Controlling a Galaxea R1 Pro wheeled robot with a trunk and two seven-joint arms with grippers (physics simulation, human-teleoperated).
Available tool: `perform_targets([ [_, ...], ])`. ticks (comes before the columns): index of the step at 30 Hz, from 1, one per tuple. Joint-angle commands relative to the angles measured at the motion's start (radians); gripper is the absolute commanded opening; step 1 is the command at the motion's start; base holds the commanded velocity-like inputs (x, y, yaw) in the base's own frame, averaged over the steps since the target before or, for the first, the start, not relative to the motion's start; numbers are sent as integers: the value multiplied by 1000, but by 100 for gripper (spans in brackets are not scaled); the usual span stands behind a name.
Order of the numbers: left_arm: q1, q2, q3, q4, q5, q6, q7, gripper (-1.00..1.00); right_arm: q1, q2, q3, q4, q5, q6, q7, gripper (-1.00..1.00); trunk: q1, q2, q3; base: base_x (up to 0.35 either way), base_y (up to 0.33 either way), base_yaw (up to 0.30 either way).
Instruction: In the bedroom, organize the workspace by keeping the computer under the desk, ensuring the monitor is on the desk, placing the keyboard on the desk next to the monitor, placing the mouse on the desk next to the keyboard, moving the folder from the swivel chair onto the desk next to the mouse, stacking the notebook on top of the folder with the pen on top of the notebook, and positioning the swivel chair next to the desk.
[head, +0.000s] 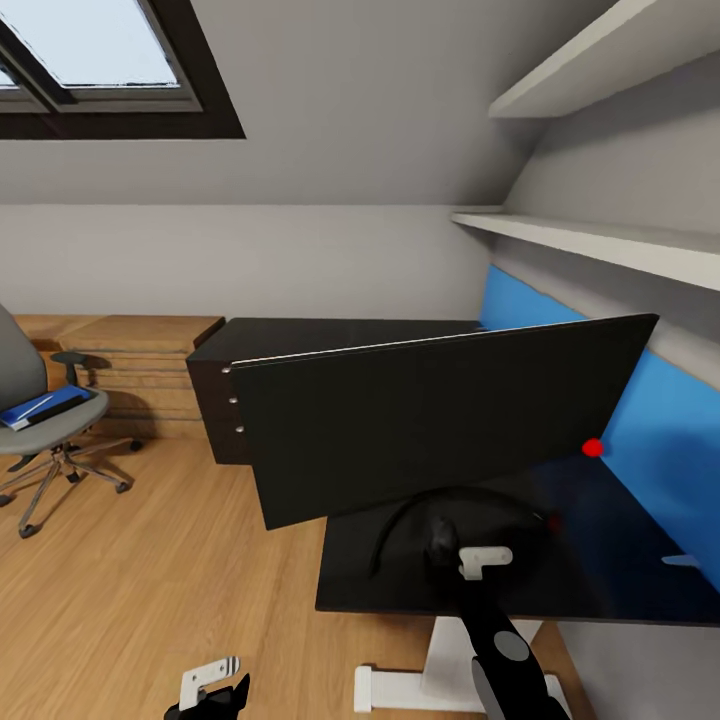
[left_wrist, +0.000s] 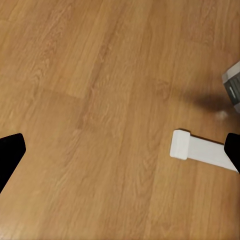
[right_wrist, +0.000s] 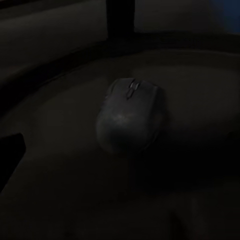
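The wide black monitor stands on the glossy black desk, turned at an angle. In the right wrist view the dark mouse lies on the desk inside the curve of the monitor's foot. My right gripper hovers open just above the mouse, not touching it. The swivel chair stands at the left, away from the desk, with the blue folder on its seat. My left gripper hangs open over the floor. A silver-grey corner of the computer shows on the floor.
The desk's white foot bar lies on the wood floor near my left gripper. Low oak shelving and a dark cabinet sit behind the desk. A blue wall panel and white shelves border the desk's right side.
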Motion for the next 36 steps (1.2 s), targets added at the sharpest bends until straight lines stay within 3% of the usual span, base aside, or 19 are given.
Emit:
perform_targets([
  [1, 0, 0, 0, -2, 11, 6, 1, 100, -1, 0, 2, -2, -4, 5, -7, 100, 4, -8, -4, 0, 0, 0],
  [12, 0, 0, 0, -2, 12, 6, 1, 100, -1, 0, 2, -2, -4, 4, -9, 100, 8, -15, -7, 0, 0, 0],
  [31, 0, 0, 0, -2, 12, 5, 3, 100, -1, 1, 2, -1, -4, 4, -9, 100, 81, -148, -67, 0, 0, 0],
  [36, 0, 0, 0, -2, 12, 6, 3, 100, -1, 1, 2, -1, -4, 4, -9, 100, 81, -148, -67, 0, 0, 0],
])
